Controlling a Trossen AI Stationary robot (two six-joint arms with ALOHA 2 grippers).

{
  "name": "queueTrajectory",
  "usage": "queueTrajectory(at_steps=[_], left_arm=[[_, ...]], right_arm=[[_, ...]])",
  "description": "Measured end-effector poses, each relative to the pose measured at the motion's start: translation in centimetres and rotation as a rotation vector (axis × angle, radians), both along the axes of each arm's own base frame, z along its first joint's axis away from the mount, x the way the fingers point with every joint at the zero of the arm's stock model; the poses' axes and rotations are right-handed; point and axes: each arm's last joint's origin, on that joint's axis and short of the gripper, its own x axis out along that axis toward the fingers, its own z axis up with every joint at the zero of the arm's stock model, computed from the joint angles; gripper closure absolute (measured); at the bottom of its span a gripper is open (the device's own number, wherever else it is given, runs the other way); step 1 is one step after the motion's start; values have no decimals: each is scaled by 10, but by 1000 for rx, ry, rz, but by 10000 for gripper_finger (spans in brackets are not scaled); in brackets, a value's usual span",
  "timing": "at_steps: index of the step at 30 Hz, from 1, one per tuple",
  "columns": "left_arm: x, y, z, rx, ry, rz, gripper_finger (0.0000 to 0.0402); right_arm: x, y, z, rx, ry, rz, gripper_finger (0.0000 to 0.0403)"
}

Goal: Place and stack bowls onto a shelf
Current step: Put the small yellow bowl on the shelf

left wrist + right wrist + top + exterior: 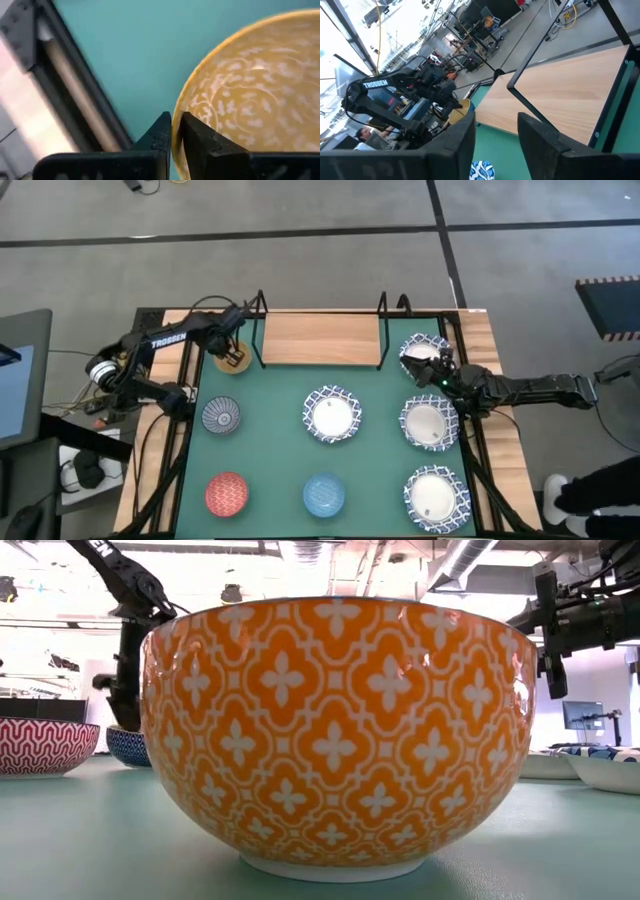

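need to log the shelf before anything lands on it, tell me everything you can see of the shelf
The shelf is a low rectangular plank of pale, grained wood with thin black wire frames at its two ends. It lies flat at the far edge of the green mat, between the two arms. No bowl rests on it; its top is bare. The yellow bowl, pinched at its rim by the left gripper, sits just off its left end frame. The right gripper is off its right end.

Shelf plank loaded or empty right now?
Empty. The shelf shows bare wood in the high view; the left tool grips the yellow bowl beside it, over the mat.
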Motion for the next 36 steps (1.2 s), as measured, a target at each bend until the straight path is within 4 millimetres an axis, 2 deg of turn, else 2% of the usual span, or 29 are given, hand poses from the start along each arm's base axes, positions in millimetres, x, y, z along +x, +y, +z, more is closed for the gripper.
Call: queueTrajectory(at_steps=[5, 14, 18, 21, 23, 26, 28, 30, 32, 36], left_arm=[[-3, -7, 34, -34, 149, -36, 398], [-14, -22, 112, 106, 96, -100, 399], [-17, -25, 155, 289, -57, 13, 400], [-14, -30, 193, 452, -263, 82, 400], [-5, -32, 216, 561, -446, 70, 401], [18, -35, 238, 632, -720, -37, 401], [39, -36, 245, 674, -821, -117, 401], [62, -36, 240, 674, -836, -165, 401], [84, -32, 227, 643, -787, -194, 401], [126, -11, 184, 557, -605, -280, 401]], right_arm=[[0, -1, 0, 4, -7, -16, 268], [-1, -2, 1, 34, -35, -49, 299], [0, 1, 1, 34, -37, -22, 302], [0, 3, 3, 34, -58, 6, 302], [1, 4, 5, 35, -83, 28, 302], [1, 5, 7, 34, -99, 59, 302], [1, 5, 7, 34, -100, 78, 302], [1, 5, 7, 22, -90, 80, 302], [1, 6, 7, 21, -87, 97, 302], [2, 6, 6, 42, -92, 107, 302]])
